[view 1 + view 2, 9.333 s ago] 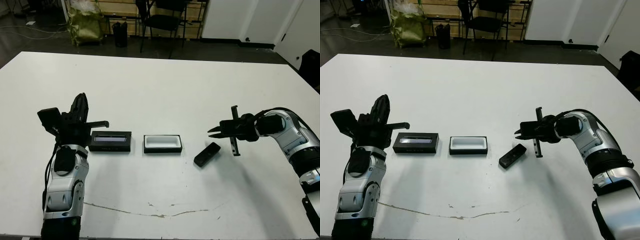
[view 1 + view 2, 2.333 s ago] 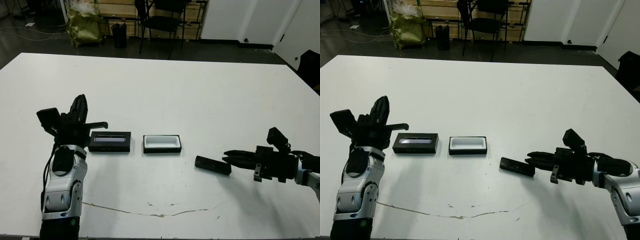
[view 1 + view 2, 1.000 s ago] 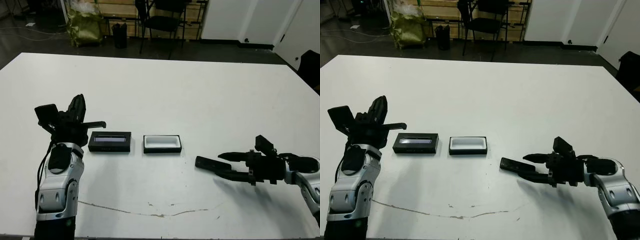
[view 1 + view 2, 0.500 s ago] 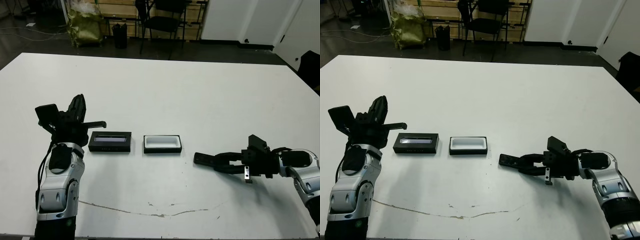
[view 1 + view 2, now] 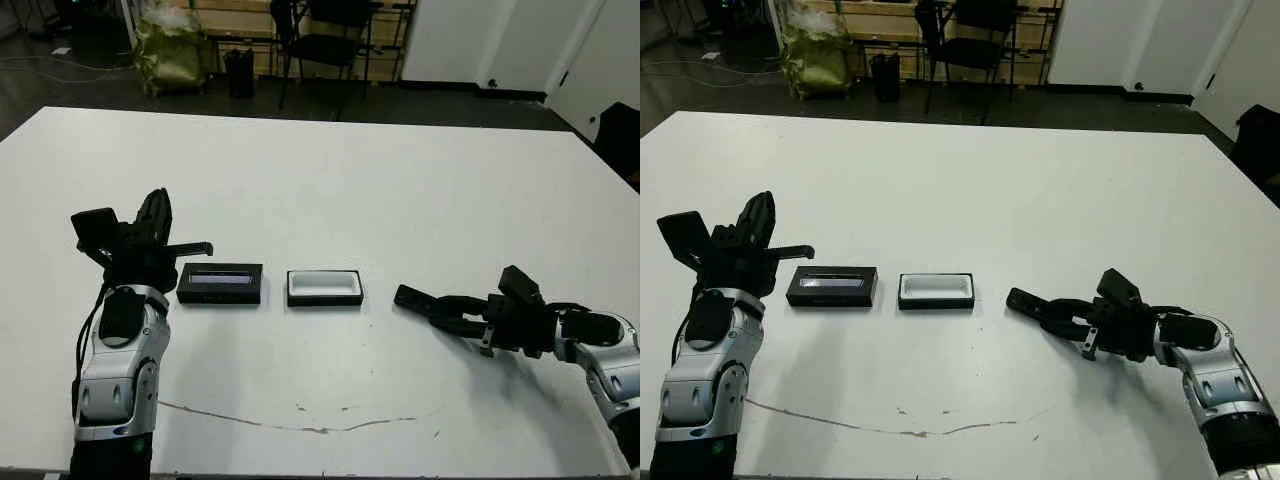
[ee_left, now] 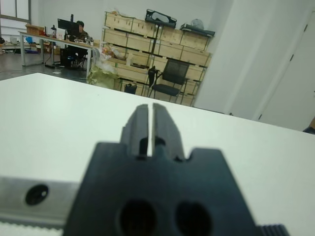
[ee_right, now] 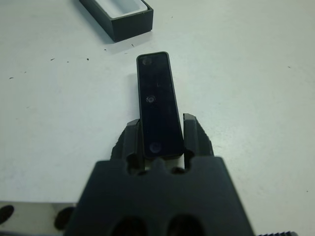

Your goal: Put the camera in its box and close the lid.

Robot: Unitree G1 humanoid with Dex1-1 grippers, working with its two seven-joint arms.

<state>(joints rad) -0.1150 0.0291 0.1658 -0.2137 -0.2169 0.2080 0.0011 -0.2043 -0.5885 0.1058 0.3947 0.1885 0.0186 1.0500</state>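
The right gripper [image 7: 161, 133] is pinching the camera [image 7: 157, 103], box [image 5: 325, 288] lying at its 10 o'clock; left gripper's [image 6: 150, 129] jaws are pressed together.

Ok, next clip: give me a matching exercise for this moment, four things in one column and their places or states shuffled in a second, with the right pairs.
Things:
1. camera
2. box
3. lid
4. left pincer

States or places:
A. lies on the table nearest the robot's left arm, pale strip facing up
B. shut, holding nothing
C. open, white lining showing, nothing inside
D. clamped at one end between the right pincer's fingers, pointing toward the box

Pairs: 1-D, 2-C, 3-A, 4-B
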